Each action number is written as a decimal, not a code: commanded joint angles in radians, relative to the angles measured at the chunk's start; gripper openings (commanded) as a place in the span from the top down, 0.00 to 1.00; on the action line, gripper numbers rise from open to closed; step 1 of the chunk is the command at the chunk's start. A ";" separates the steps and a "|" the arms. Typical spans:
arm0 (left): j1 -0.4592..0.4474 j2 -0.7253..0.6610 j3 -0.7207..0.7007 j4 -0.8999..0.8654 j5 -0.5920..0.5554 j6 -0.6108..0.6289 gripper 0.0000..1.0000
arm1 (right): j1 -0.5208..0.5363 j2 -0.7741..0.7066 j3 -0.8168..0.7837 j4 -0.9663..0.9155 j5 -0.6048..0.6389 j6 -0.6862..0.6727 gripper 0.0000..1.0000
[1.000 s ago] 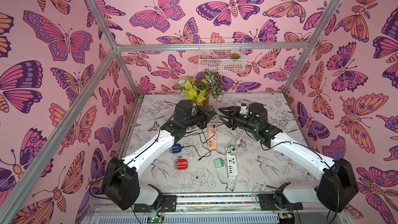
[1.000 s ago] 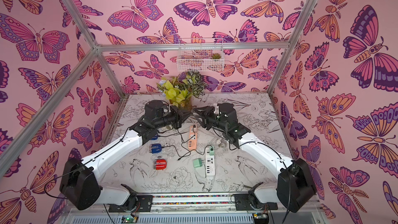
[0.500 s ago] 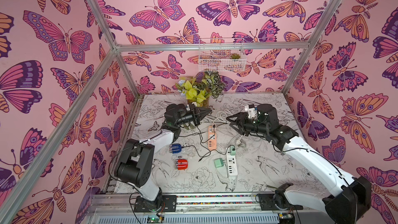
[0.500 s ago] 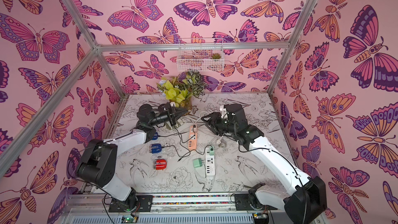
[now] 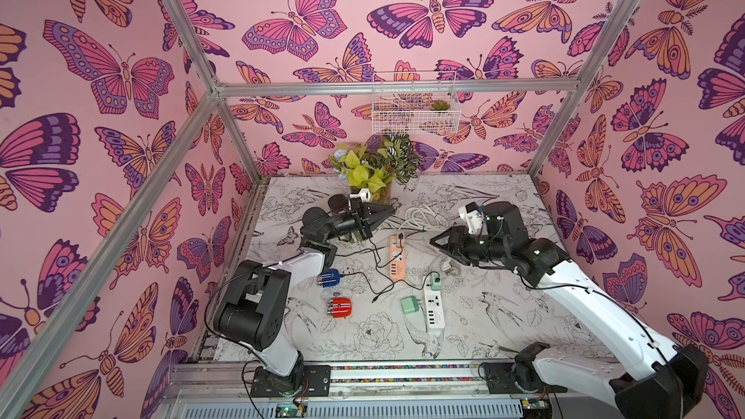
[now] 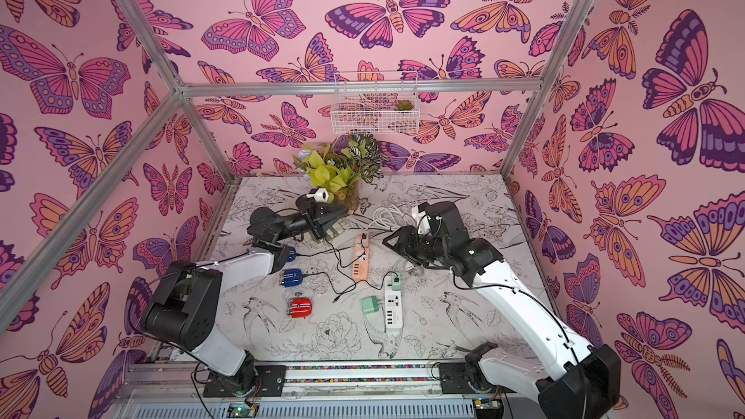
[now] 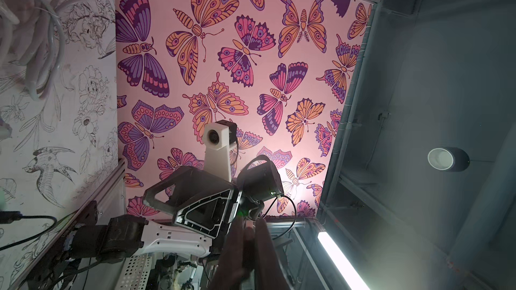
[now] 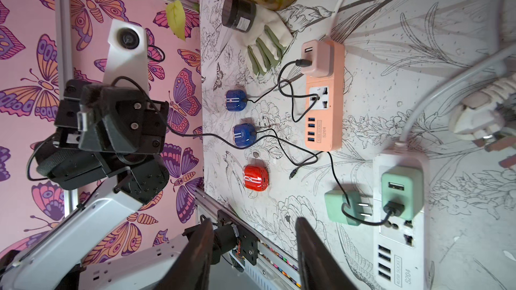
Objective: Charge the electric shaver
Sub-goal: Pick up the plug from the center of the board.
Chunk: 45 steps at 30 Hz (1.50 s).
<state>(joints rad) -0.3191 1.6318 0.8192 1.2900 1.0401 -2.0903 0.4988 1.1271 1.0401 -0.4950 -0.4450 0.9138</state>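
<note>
Read the table as a clock face in both top views, with 12 at the back wall. The left gripper (image 5: pixel 390 210) hangs in the air at about 11 o'clock and points toward 3. Its black fingers (image 7: pixel 236 246) are pressed together to a point, with a thin black cable between them. The right gripper (image 5: pixel 437 244) is at about 1 o'clock. Its fingers (image 8: pixel 310 252) stand partly apart, with only table showing between them.

A second ago the two grippers were almost tip to tip above the 12 o'clock end of the peach plastic power strip (image 5: pixel 396 259). Now they are well apart: the left has drawn back toward 9 with its arm folded up at the elbow, and the right toward 3. Since half a second ago the left has barely shifted.

The small rounded red electric shaver (image 5: pixel 340 308) lies on the table at about 8 o'clock, where it lay before, with no cable in it. Just toward 12 from it lies a blue electric shaver (image 5: pixel 328 278) with a black cable plugged in. A second blue shaver (image 6: pixel 291 253) lies beyond that, beside the left arm. The free plug of a black cable (image 5: pixel 375 299) lies at 3 o'clock of the red shaver. It sits between the shaver and a loose mint-green charger block (image 5: pixel 410 304), which is just beside the white power strip (image 5: pixel 433 304) at 5 o'clock
</note>
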 commanded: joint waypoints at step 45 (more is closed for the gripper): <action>-0.009 -0.806 -0.061 -1.378 -0.317 0.499 1.00 | 0.632 0.390 -0.103 -0.070 0.627 1.648 0.28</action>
<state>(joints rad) -0.3199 0.8360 0.7712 -0.0608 0.6922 -1.6123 1.1282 1.4952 0.9649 -0.6434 0.1051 2.0586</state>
